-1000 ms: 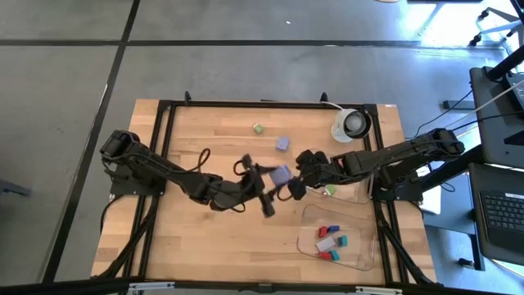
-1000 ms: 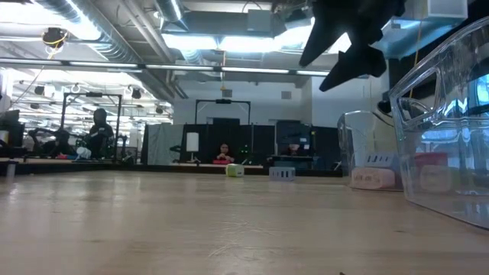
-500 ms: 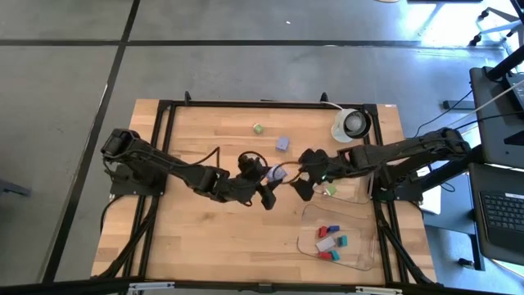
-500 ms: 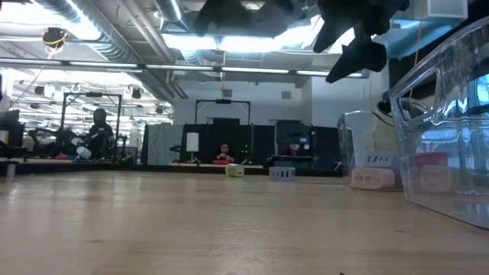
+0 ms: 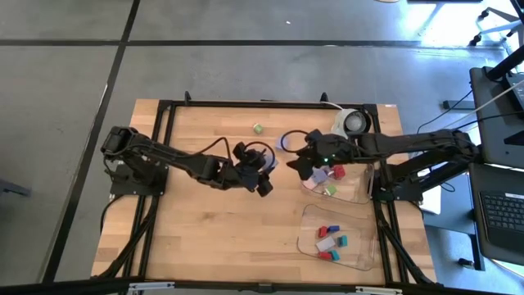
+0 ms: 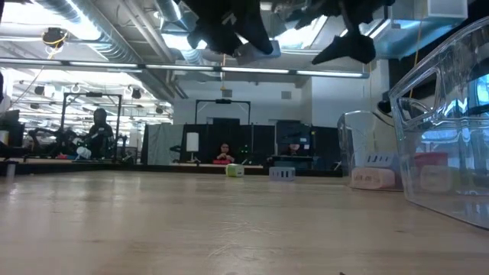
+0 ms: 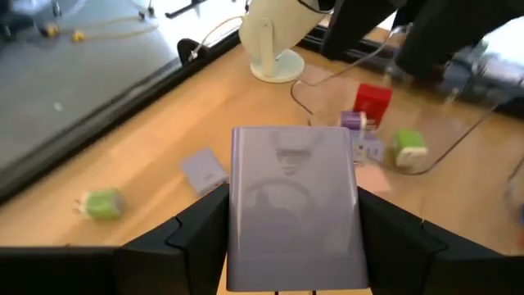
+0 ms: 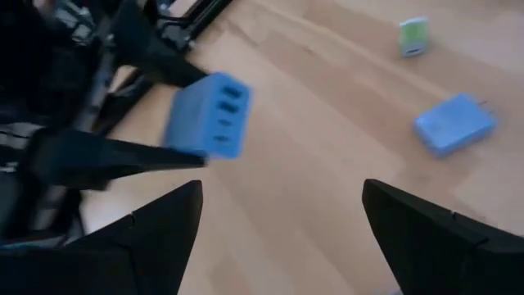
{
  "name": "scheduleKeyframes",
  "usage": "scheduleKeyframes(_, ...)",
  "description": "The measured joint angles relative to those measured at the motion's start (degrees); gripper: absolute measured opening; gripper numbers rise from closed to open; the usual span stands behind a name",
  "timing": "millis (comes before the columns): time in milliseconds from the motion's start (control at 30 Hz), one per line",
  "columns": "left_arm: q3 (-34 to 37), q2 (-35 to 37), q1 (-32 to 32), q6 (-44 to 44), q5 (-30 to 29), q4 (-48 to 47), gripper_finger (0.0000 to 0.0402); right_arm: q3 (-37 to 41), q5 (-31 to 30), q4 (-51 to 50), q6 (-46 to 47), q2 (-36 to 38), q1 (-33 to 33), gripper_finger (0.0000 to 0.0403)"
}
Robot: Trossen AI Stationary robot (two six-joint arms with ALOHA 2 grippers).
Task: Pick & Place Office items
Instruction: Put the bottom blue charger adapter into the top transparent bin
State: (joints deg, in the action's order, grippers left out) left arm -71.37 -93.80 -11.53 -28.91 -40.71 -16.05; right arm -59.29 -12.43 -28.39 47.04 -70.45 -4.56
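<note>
The lavender block [image 7: 293,205] sits pinched between the fingers of the left gripper [image 7: 291,246], held up over the middle of the table [image 5: 205,221]. It looks like a small hard plastic charger: light, rigid, with smooth flat faces that could slip, so a grip across its two narrow sides, as here, seems the safest hold.

The right gripper [image 8: 278,221] hovers just right of it, fingers spread with nothing between them. A second lavender block [image 7: 203,170] lies flat on the wood just beyond, and a small green piece [image 5: 257,129] rests farther toward the far edge.

To the right, a clear tray [image 5: 360,192] holds a red piece [image 5: 338,172], a green one [image 5: 330,189] and a pale one [image 5: 313,182]. The nearer clear tray [image 5: 307,238] holds several red, teal, blue and white pieces [image 5: 330,242]. A white desk fan or lamp [image 5: 352,124] stands at the far right corner.
</note>
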Motion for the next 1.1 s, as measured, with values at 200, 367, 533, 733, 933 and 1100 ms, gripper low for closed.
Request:
scheduleKeyframes(200,0.00,0.00,1.04,10.38,0.16,1.05,0.0220,0.00,6.03,5.64,2.58,-2.30,2.00,0.0339)
scheduleKeyframes(367,0.00,0.00,1.55,14.30,0.00,2.11,0.0220,0.00,6.94,9.67,5.01,-3.57,2.70,0.0339)
scheduleKeyframes(533,0.00,0.00,1.55,20.76,0.22,8.23,0.0220,0.00,7.56,13.15,5.52,-5.21,2.71,0.0339)
scheduleKeyframes(733,0.00,0.00,1.51,27.65,0.27,13.38,0.0219,0.00,7.53,17.22,4.11,-5.78,2.58,0.0337)
scheduleKeyframes(933,0.00,-0.02,1.51,27.68,0.18,13.31,0.0219,0.00,7.94,18.75,2.00,-5.78,2.45,0.0283)
scheduleKeyframes(1100,0.00,-0.02,1.44,29.13,-1.37,14.45,0.0222,0.00,8.66,18.48,1.76,-5.78,2.47,0.0191)
